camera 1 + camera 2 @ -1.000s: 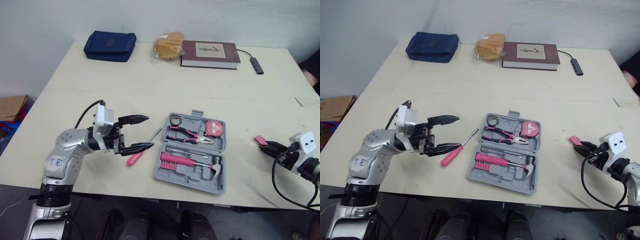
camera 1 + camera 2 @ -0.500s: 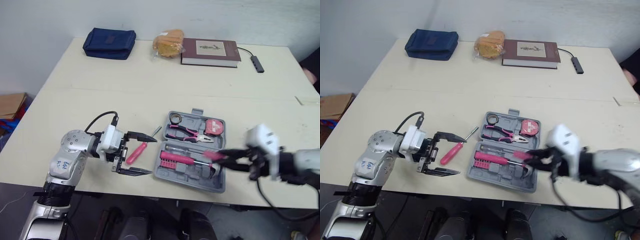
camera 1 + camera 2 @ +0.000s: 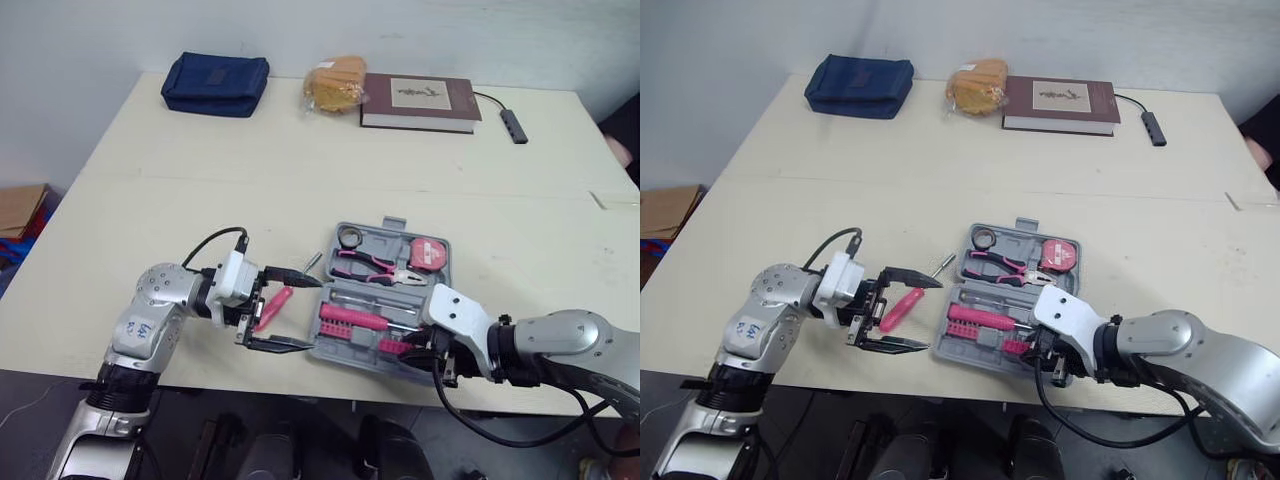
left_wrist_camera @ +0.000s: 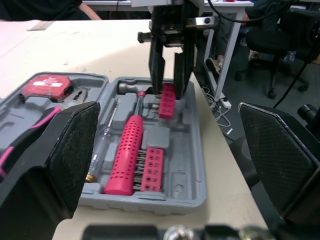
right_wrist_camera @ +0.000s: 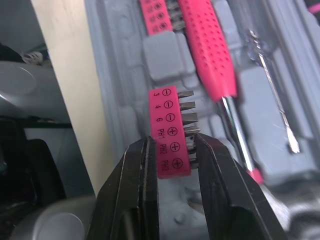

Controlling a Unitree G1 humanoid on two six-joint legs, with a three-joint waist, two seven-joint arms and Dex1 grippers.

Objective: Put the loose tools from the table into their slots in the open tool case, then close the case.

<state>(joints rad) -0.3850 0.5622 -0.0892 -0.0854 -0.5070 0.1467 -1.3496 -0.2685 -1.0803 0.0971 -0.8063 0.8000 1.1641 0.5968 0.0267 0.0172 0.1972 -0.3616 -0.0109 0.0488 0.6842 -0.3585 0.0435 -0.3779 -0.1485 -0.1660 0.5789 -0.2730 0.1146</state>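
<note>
Right gripper (image 5: 172,142) clamped on a pink plastic bit holder (image 5: 170,125), just over the open grey plastic tool case (image 4: 195,175), left gripper (image 3: 316,314) spread wide, beside a pink-handled screwdriver (image 3: 272,305) lying on the cream bench (image 3: 200,200)

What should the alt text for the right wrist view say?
The right pincer grips a pink bit holder by its sides, over the open grey tool case. In the case lie a pink dotted handle with a metal shaft and a thin screwdriver.

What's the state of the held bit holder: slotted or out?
Out. The right end effector is shut on the pink bit holder, holding it over the tool case, not seated.
</note>
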